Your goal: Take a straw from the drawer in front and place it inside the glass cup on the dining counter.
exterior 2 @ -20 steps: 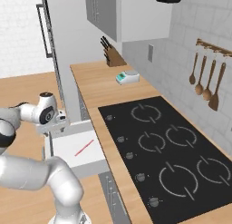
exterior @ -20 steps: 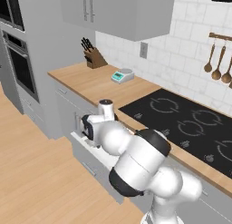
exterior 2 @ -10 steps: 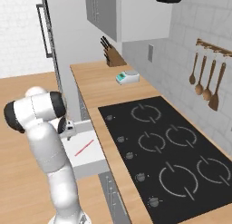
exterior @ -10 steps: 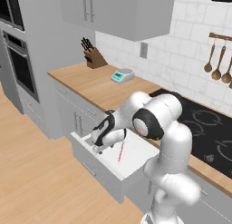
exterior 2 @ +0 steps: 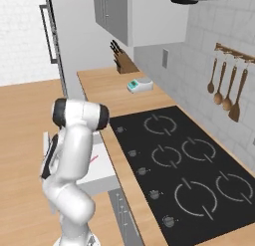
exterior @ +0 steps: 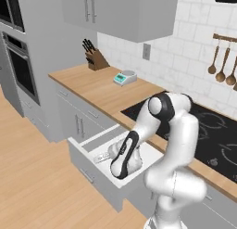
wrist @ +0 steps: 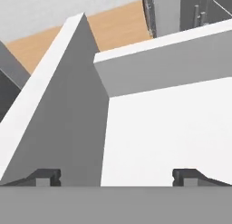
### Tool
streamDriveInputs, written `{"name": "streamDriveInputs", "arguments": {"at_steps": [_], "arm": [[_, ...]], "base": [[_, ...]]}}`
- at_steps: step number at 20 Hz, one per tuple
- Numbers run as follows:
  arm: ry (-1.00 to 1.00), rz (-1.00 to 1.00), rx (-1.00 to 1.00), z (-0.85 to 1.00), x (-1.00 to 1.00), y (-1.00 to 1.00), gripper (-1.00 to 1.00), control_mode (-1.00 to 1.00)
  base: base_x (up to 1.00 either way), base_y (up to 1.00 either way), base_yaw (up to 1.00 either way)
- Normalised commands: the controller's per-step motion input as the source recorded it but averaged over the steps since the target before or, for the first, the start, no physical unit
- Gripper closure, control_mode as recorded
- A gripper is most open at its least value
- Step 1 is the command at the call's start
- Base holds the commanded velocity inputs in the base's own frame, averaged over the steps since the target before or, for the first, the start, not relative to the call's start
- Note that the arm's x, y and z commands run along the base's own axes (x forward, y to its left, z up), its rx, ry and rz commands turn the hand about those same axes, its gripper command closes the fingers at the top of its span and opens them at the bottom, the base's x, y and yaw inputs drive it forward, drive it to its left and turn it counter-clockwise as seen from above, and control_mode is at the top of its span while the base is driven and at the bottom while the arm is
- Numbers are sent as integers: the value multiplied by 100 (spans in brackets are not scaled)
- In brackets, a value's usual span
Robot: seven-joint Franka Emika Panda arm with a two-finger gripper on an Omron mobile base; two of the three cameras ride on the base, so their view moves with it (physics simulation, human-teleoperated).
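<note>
we reach down into the open drawer (exterior: 92,151) below the wall countertop (exterior: 99,86), our gripper (wrist: 117,175) spread wide and empty, its tips hanging over the drawer's bare white floor near a corner wall. to do this step well, we judge we should swing the hand toward the straw (exterior 2: 93,158), line the fingers across its thin shaft, come down low and close gently at mid-length so it neither rolls nor tips. the straw lies flat on the drawer floor, a slim red line in the right base view, partly hidden behind our arm; its stripes are too small to make out.
</note>
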Motion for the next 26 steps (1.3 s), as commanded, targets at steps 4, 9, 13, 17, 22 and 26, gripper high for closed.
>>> {"name": "streamDriveInputs", "arguments": {"at_steps": [4, 9, 13, 17, 22, 26], "arm": [[20, -11, 0, 2, -42, 100, -100, -100], [8, -14, 0, 77, -8, 66, -100, -100], [1, -19, -1, 100, 17, -15, -100, -100], [1, -19, -15, 100, 18, -53, -100, -100], [6, -16, -25, 100, 26, -51, -100, -100], [15, -10, -28, 92, 16, -32, -100, -100]], "base": [[0, 0, 0], [0, 0, 0], [0, 0, 0], [0, 0, 0], [0, 0, 0], [0, 0, 0]]}}
